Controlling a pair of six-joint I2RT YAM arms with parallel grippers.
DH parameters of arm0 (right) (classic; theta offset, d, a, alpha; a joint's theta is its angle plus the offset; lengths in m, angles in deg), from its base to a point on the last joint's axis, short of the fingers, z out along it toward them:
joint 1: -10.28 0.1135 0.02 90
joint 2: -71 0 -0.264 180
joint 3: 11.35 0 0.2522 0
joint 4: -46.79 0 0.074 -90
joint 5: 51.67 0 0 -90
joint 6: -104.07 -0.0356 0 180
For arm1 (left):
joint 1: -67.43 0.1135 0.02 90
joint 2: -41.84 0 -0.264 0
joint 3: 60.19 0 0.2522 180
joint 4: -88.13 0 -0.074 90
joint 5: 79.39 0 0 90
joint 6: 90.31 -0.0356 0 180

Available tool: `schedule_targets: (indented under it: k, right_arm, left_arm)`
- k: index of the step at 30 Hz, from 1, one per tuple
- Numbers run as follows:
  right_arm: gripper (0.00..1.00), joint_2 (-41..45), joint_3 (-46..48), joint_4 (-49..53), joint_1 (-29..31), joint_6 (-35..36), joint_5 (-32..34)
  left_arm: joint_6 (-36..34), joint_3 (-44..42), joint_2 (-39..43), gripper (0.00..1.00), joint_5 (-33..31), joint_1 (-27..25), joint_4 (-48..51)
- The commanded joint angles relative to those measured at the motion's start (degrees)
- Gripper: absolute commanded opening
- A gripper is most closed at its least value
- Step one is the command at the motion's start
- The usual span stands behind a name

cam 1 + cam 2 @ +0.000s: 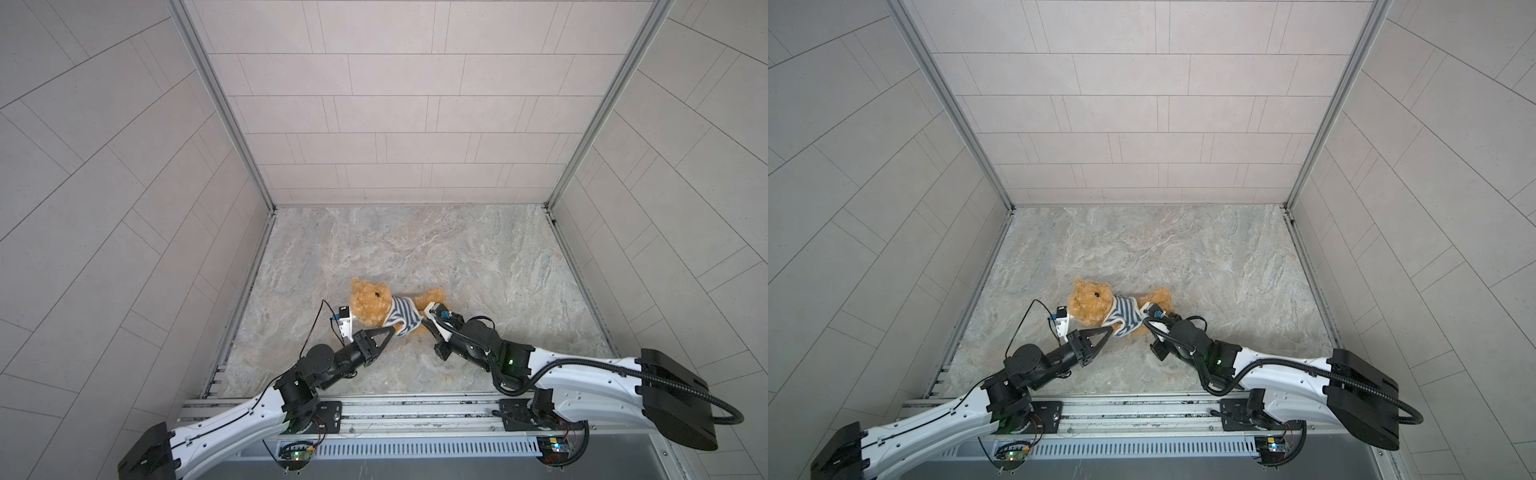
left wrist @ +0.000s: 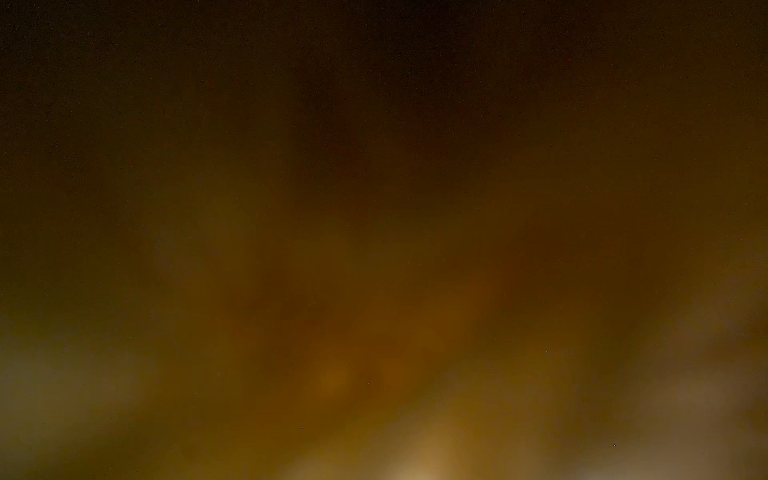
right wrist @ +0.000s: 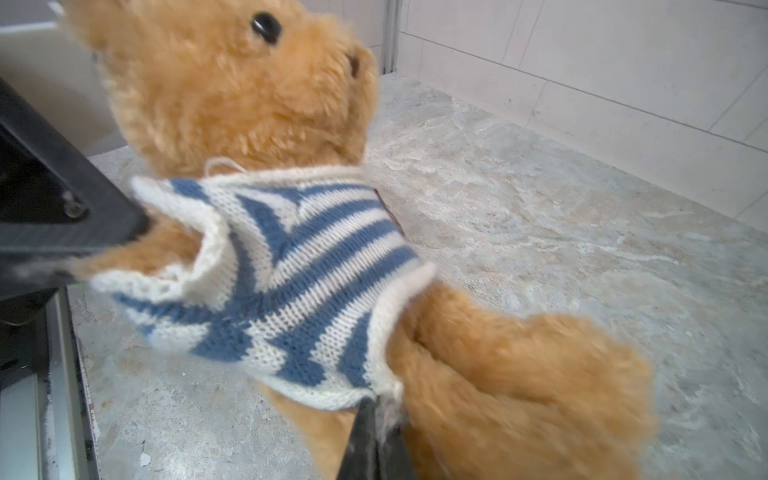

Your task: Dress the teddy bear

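On the left, the left gripper (image 1: 392, 328) reaches in from the near edge of the table (image 1: 498, 270) with its jaws together. In the right wrist view they seem clamped on the near arm of the teddy bear (image 1: 370, 305) where it pokes out of an armhole, though the contact itself is partly hidden. The left wrist view gives only a golden-brown blur, probably fur right up against the lens. The bear lies on its side near the middle front of the table, head to the left and legs to the right. Around its torso sits the striped shirt (image 1: 401, 313) — blue and white knit, neck opening already past the head and resting at the neck. Further right, the right gripper (image 3: 376, 405) has its jaws pinched shut on the shirt's lower hem, just beside the bear's hip, with the legs trailing off beyond it. Judging by this, most of the dressing is done: head through, body covered, near arm out. What seems left is drawing the rumpled hem down and straightening the knit — and the far arm is hidden, so whether it is through its hole cannot be told.
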Motion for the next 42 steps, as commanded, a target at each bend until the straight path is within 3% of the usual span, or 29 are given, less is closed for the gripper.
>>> schedule_targets:
  k: [1,5,14,21,29,35,42]
  right_arm:
    - [0.0,-0.46,2.11,9.53,-2.34,-1.5,5.13]
    - [0.04,4.35,3.13,5.33,-0.68,1.86,-4.54]
    - [0.39,8.15,-1.0,5.81,2.28,3.2,-7.26]
    - [0.45,2.36,-5.82,-0.42,3.73,0.98,-10.51]
    - [0.38,-7.52,-8.54,-5.15,4.26,0.04,-13.24]
    - [0.0,-8.5,-7.87,-3.65,4.17,-0.44,-7.9]
    - [0.0,-4.89,-5.27,3.69,1.64,-3.69,-0.44]
  left_arm:
    - [-0.32,-1.45,2.17,0.0,-1.57,0.1,-6.56]
    - [-0.06,-1.3,1.78,0.0,-1.88,0.1,-5.23]
    - [0.12,-1.4,0.16,0.0,-1.83,0.05,-5.77]
    - [-0.2,-1.17,-1.75,0.0,-1.55,0.1,-6.64]
    - [0.03,-1.22,-2.88,0.0,-1.13,0.01,-8.32]
    - [0.11,-1.84,-1.58,0.0,-1.42,0.0,-8.07]
    - [0.12,-2.85,1.62,0.0,-2.41,0.0,-8.21]
